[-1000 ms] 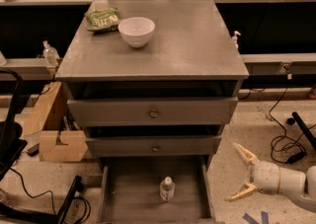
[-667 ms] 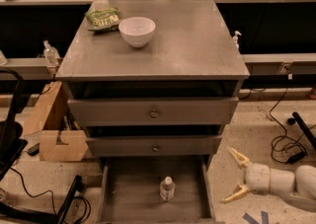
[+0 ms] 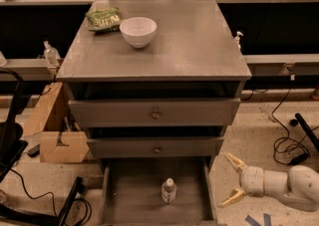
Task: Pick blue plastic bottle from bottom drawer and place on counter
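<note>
The blue plastic bottle [image 3: 169, 190], clear with a white cap, stands upright in the open bottom drawer [image 3: 134, 195], right of its middle. My gripper [image 3: 229, 180] is low at the right, just outside the drawer's right wall, pointing left toward the bottle. Its two tan fingers [image 3: 234, 161] are spread wide and hold nothing. The grey counter [image 3: 189, 41] tops the cabinet above.
A white bowl [image 3: 138, 31] and a green snack bag [image 3: 103, 19] sit on the counter's far left. Two knobbed drawers [image 3: 155, 114] are above the bottom one. A cardboard box [image 3: 60, 145] stands left of the cabinet, cables [image 3: 286, 145] lie on the floor at right.
My gripper has moved left, closer to the drawer's right wall, still open. The bottle has not moved.
</note>
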Controlling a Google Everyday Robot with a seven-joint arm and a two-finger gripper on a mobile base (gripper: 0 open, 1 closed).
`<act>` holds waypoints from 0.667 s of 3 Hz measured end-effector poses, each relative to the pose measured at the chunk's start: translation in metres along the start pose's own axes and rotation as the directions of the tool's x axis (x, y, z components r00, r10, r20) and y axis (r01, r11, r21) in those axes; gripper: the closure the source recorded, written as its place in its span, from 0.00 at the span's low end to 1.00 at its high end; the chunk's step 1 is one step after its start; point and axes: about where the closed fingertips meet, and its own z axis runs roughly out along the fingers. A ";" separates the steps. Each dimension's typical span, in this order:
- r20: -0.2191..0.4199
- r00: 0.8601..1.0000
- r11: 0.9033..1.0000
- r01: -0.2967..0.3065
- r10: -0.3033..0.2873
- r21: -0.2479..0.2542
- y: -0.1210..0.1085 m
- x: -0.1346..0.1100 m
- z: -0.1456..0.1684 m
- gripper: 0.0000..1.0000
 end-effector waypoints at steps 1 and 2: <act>0.023 1.000 1.000 0.012 -0.011 -0.016 -0.008 0.025 0.024 0.00; 0.039 0.999 0.999 0.024 -0.022 -0.046 -0.013 0.062 0.055 0.00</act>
